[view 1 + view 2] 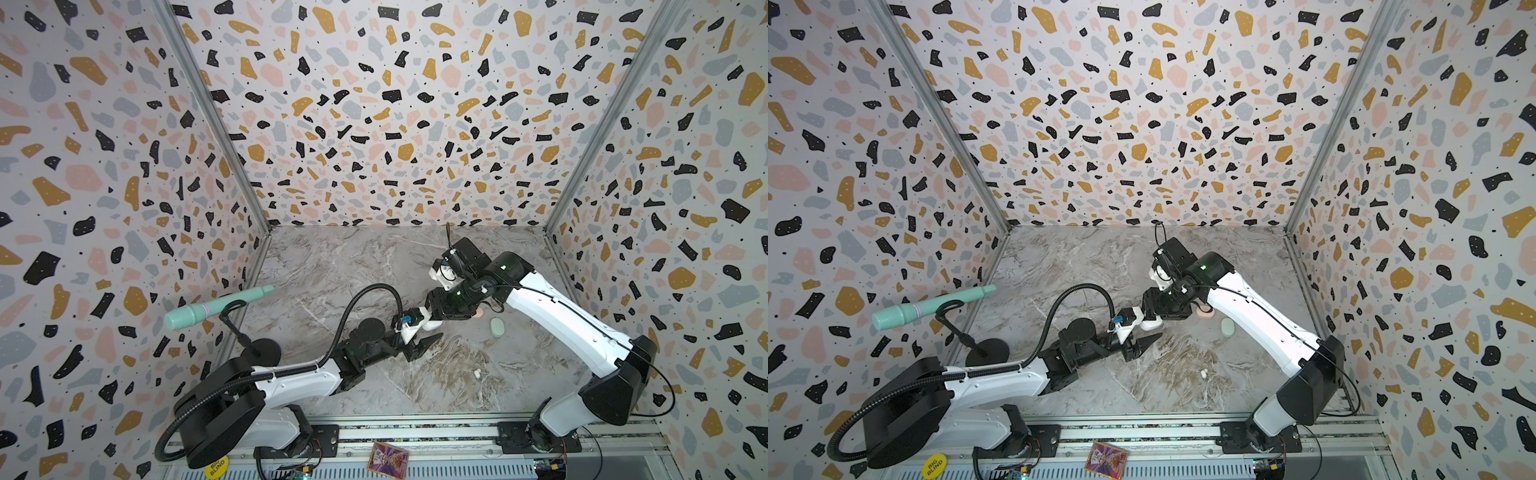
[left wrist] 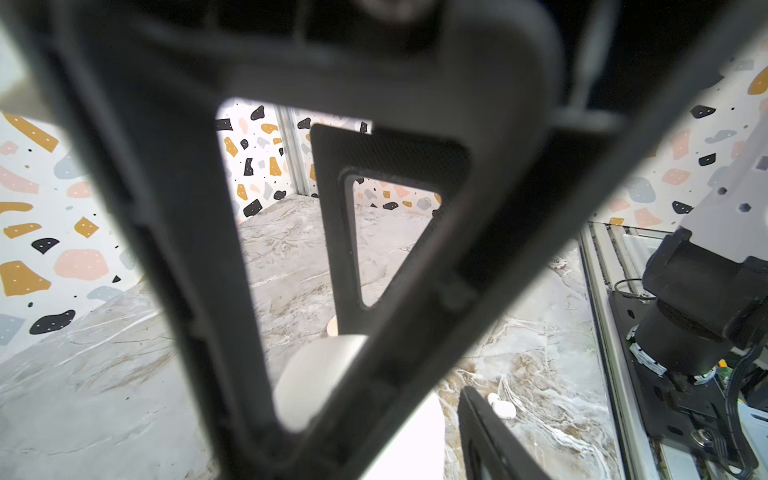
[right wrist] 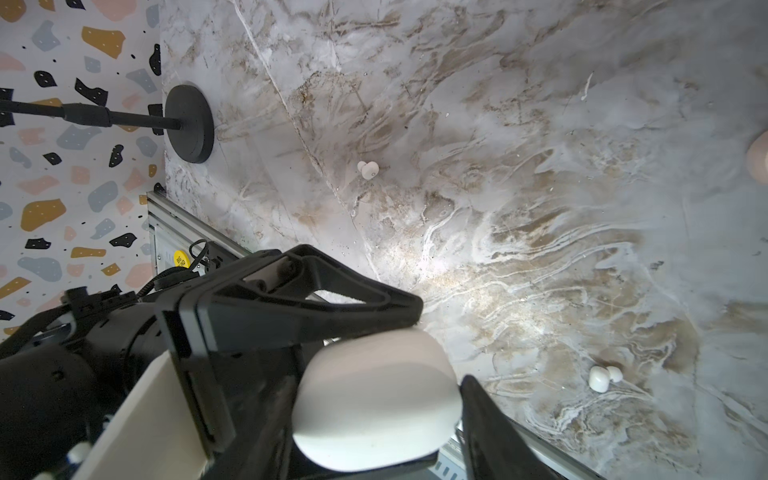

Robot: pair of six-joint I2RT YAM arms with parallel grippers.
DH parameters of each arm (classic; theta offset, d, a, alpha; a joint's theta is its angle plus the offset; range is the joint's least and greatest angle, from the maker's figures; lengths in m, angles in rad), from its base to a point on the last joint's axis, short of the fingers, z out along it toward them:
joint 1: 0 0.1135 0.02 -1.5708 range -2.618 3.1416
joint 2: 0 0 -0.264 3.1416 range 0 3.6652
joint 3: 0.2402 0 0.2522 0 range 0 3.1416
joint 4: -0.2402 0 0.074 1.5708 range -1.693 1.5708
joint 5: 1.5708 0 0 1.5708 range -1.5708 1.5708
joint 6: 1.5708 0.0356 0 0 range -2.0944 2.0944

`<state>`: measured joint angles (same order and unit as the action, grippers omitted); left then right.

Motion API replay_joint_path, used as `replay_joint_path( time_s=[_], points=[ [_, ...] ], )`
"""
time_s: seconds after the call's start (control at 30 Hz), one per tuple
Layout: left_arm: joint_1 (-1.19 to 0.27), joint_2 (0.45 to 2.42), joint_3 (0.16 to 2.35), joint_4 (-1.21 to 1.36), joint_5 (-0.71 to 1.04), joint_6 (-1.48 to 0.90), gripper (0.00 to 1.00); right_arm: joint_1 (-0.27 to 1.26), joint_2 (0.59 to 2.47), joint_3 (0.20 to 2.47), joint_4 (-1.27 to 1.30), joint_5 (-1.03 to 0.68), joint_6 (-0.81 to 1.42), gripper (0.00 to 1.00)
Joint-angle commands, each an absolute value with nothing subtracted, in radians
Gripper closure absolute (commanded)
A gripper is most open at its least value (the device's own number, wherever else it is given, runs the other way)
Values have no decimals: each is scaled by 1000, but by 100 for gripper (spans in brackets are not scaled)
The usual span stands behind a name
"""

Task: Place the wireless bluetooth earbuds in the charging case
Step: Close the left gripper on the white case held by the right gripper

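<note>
Right wrist view: white charging case (image 3: 374, 399) up off the table (image 3: 540, 208), held between the two fingers of right gripper (image 3: 376, 374), the span between them narrow and fitted to the pebble's width. Against the case's upper edge, tip of one finger (image 3: 291, 324) of left gripper (image 1: 430, 343), reaching in from the opposite side. Second left finger mostly lost behind the case and the blur, so impossible to tell a real pinch from a mere touch. Both top views: the two grippers meeting nose to nose above the table's middle. First white earbud (image 1: 478, 372) loose on the marble, between the middle and the front edge, right of centre, well apart from both grippers. Second white earbud (image 3: 368, 169) also loose, in the front left quarter, between the round black stand base (image 3: 189, 122) at the left edge and the middle. Mint case (image 1: 496, 327) flat on the right half, about midway between back and front edges. Pink case (image 1: 1205, 316) just beside it, nearer the middle, partly covered by the right gripper's body. Mint microphone (image 1: 216, 307) on its stand, tilted above the left edge.
</note>
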<state>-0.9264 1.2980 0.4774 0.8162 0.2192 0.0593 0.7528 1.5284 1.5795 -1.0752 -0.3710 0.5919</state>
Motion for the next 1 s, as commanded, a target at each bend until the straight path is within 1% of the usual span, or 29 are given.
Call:
replay_joint_path(
  time_s=[0.0,0.3,0.63,0.97],
  points=[
    [-930,1291,477,871,240,60,41,757,1496,1620,-1095,-384,572,46],
    [-930,1290,488,857,216,69,43,773,1502,1624,-1108,-368,584,47],
    [-930,1287,494,848,204,72,49,776,1508,1628,-1111,-371,586,48],
    [-930,1286,497,852,191,72,49,779,1512,1620,-1111,-377,592,48]
  ],
)
